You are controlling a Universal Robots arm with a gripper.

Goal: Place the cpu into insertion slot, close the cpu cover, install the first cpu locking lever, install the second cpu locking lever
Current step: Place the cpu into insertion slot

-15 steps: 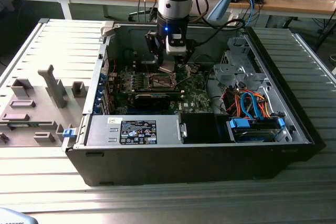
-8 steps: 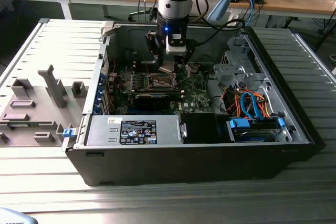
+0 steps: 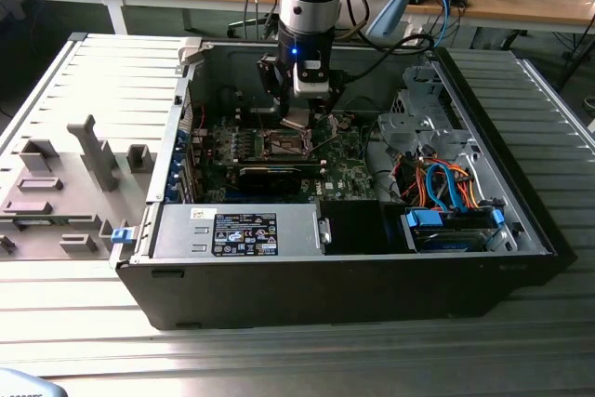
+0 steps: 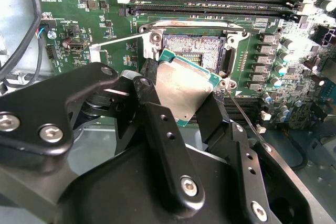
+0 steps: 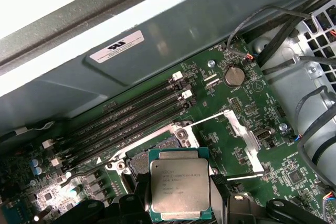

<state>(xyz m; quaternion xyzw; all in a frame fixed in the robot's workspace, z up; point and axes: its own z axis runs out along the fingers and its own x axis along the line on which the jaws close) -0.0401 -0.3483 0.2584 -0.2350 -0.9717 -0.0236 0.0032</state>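
claw (image 4: 181, 109) clamped on cpu (image 5: 178, 184) edges, chip hanging just above insertion slot (image 4: 193, 44), not seated. cpu cover (image 5: 247, 139) flipped open beside claw. I'd level it, align corners, lower gently, no force.

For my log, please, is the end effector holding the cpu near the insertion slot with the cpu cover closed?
Not quite: the first wrist view shows the cpu cover open; the end effector does hold the cpu near the insertion slot.
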